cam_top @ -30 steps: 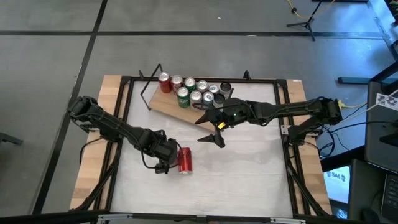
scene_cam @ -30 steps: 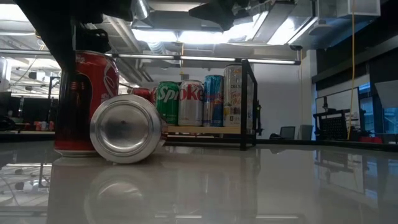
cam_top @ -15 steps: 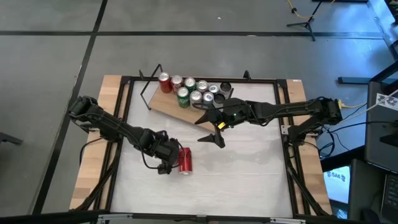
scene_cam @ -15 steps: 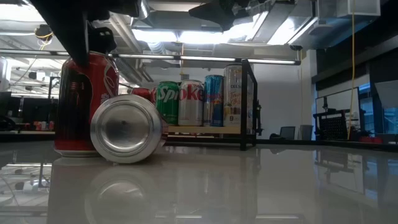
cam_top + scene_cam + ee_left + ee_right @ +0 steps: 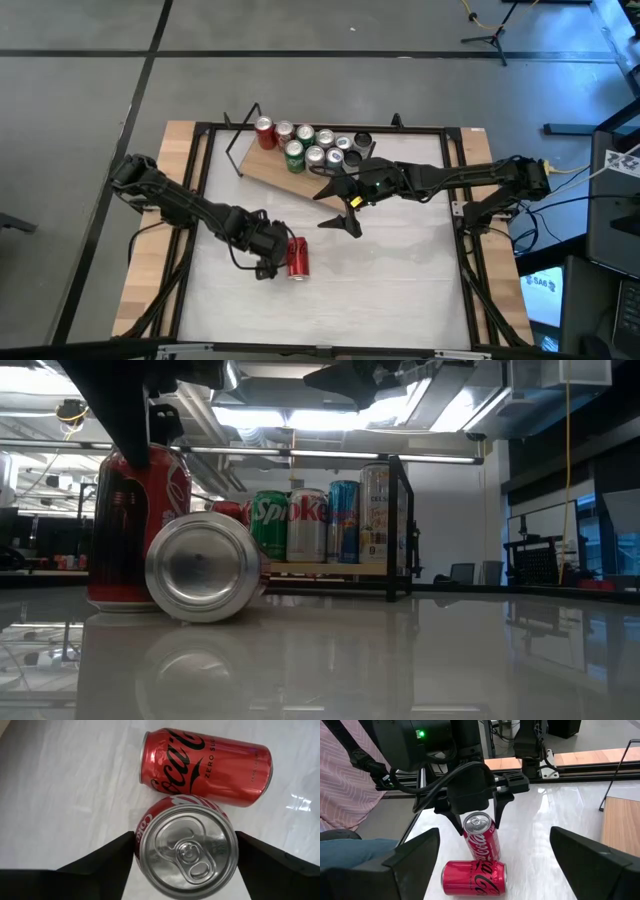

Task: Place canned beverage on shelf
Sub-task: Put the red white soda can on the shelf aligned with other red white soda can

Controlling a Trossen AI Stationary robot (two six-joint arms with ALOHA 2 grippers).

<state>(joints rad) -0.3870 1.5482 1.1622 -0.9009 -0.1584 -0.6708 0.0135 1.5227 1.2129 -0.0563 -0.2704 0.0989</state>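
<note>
Left claw [image 5: 472, 805] is set apart astride upright red can [image 5: 186, 851], not yet clamped; can likely light, slick, dentable, best gripped mid-wall. Shelf [image 5: 285, 172] well beyond; right claw [image 5: 352, 212] apart.

my left arm reaches in from the near-left desk edge, elbow bent, wrist pointed down; left tool [image 5: 272, 256] low over the desk, fingers [image 5: 100, 860] apart, not closed flat. my right arm stretches across from the right; right tool [image 5: 338, 210] raised, fingers wide apart, idle.
</note>
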